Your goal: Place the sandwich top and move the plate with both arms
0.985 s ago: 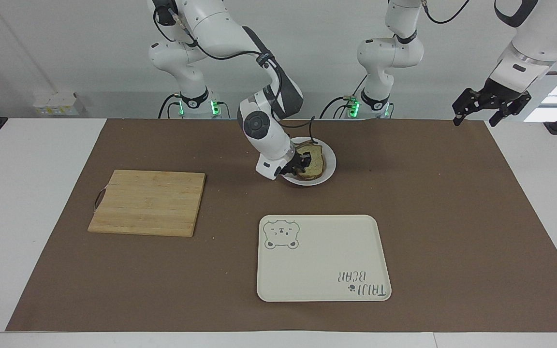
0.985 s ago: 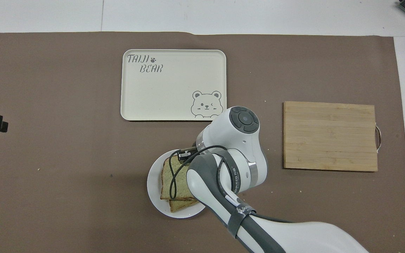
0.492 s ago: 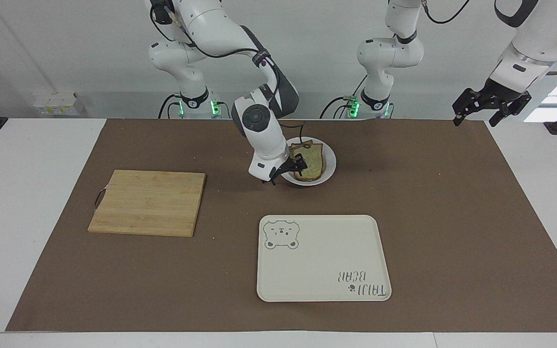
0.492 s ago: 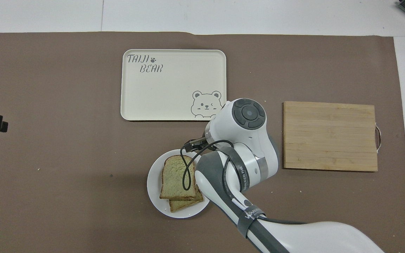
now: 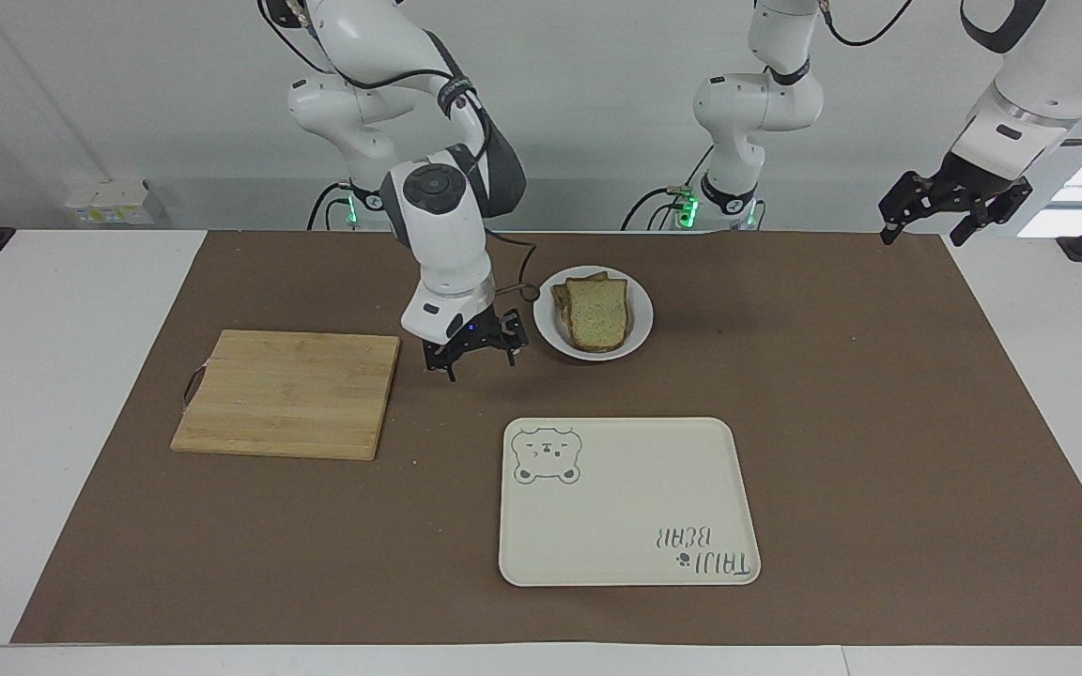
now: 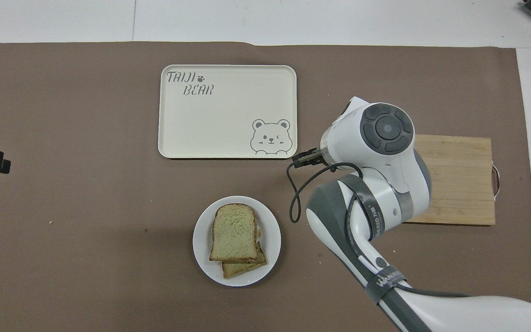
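- The right gripper [image 5: 472, 355] hangs spread and empty over the mat between cutting board [image 5: 287, 392] and plate [image 5: 640, 324]; overhead its fingers show past the wrist.
- The sandwich top [image 6: 233, 232] lies on a lower slice on the plate.
- The left gripper [image 5: 954, 214], spread and waiting, shows fully only facing.

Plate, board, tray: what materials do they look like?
Plate: glossy white, likely ceramic or melamine, smooth rim. Board: wood or bamboo, visible glued strips, matte. Tray: cream, probably plastic, smooth with printed bear and rounded corners.
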Available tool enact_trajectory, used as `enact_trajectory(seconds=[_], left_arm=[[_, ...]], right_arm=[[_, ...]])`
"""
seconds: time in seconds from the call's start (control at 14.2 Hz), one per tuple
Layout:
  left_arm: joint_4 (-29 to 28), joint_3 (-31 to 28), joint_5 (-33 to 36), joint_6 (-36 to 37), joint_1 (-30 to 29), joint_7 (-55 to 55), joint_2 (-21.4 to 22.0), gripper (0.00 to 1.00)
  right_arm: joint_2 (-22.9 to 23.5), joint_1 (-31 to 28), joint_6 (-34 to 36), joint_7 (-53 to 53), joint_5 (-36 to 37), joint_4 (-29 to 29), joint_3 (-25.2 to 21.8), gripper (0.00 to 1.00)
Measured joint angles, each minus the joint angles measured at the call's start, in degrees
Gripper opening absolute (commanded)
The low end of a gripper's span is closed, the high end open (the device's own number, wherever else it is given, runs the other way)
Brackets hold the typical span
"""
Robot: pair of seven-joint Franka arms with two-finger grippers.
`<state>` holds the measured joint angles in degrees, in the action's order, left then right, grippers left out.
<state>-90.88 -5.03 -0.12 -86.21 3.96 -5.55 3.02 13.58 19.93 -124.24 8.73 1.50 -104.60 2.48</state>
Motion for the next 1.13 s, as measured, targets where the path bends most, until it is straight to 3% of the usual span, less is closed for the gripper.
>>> enact_trajectory(seconds=[0.42, 1.13], left_arm=[[0.0, 0.0, 0.0, 0.0, 0.0, 0.0, 0.0, 1.0], [0.0, 0.0, 0.0, 0.0, 0.0, 0.0, 0.0, 1.0]], right_arm=[[-4.3, -5.1, 9.4, 0.0, 2.5, 5.1, 0.0, 1.0], [-13.6, -11.4, 14.4, 0.0, 2.5, 7.0, -0.1, 1.0]])
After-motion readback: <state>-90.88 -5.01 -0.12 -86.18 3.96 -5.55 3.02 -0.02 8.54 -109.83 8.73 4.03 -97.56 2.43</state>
